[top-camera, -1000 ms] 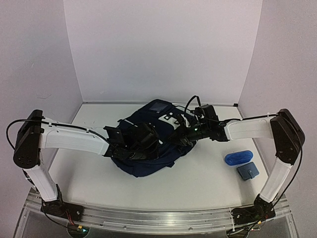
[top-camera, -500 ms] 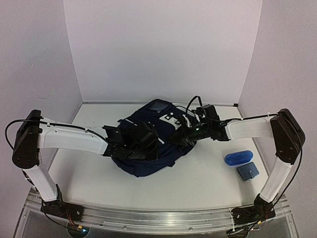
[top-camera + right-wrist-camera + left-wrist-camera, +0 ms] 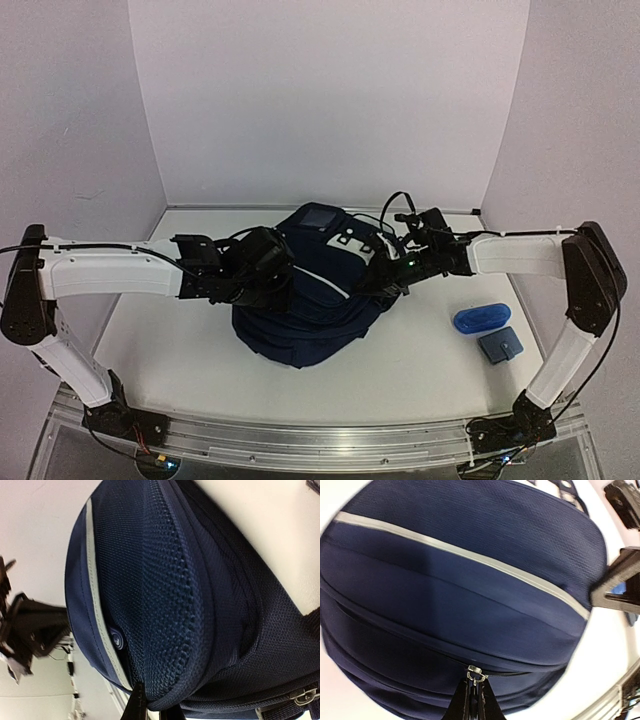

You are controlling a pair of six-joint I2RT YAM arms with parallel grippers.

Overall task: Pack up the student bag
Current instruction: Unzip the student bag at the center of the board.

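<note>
The student bag (image 3: 305,320) is lying in the middle of the worktop (image 3: 400,375), stretched between both arms. The left claw (image 3: 475,696), which was narrowing a second ago, is now pinching the metal zipper pull (image 3: 476,673) on the bag's rounded side. That arm has swung outward to the left, dragging the pull with it. The right claw (image 3: 152,707) is staying clenched on a fold of mesh fabric at the bag's right edge, anchoring it against that tug. As a result, the bag is looking rounder and tauter than it did a moment earlier.

This suggests the zipper is now being run along its track. Whether it is opening or closing the compartment cannot be told from the seam. The blue pouch (image 3: 481,318) and a small blue-grey flat item (image 3: 500,346) are lying well apart from the bag on the right, so packing is probably only beginning and the zip is likely being opened.
</note>
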